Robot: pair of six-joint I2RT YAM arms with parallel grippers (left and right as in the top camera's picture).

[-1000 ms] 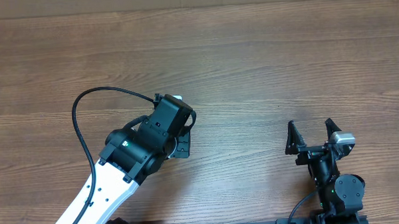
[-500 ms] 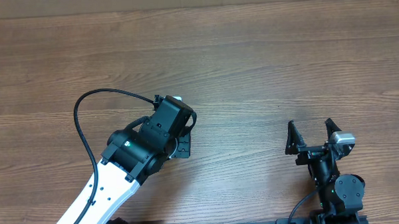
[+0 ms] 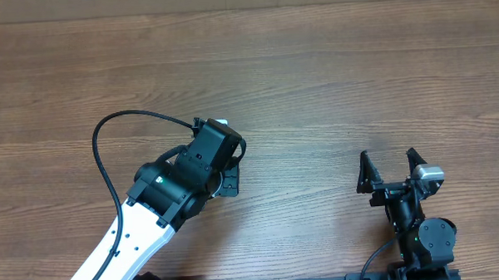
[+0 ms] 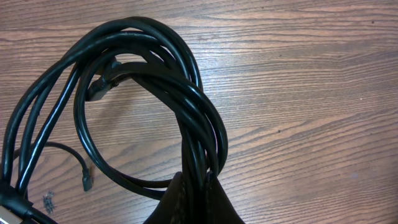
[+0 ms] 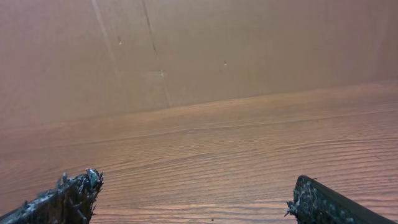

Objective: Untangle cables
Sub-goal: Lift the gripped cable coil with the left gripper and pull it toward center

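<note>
Left gripper (image 4: 199,182) is pinched closed on a few strands at the near edge of the cables (image 4: 210,124), a loose coil hanging above the worktop (image 4: 311,93) under the wrist; the arm reaches in diagonally from the near-left and pitches down. Right gripper (image 3: 388,157) is wide open and empty, raised near its base, well apart. The cables look light, floppy and slick, so I'd take one strand near the plug (image 4: 99,87), not the bundle.

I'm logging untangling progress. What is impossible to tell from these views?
Left wrist: the cables run off the left edge, so the strand count is unclear; the left gripper covers where they are pinched.
Overhead: the left arm hides the cables.
</note>
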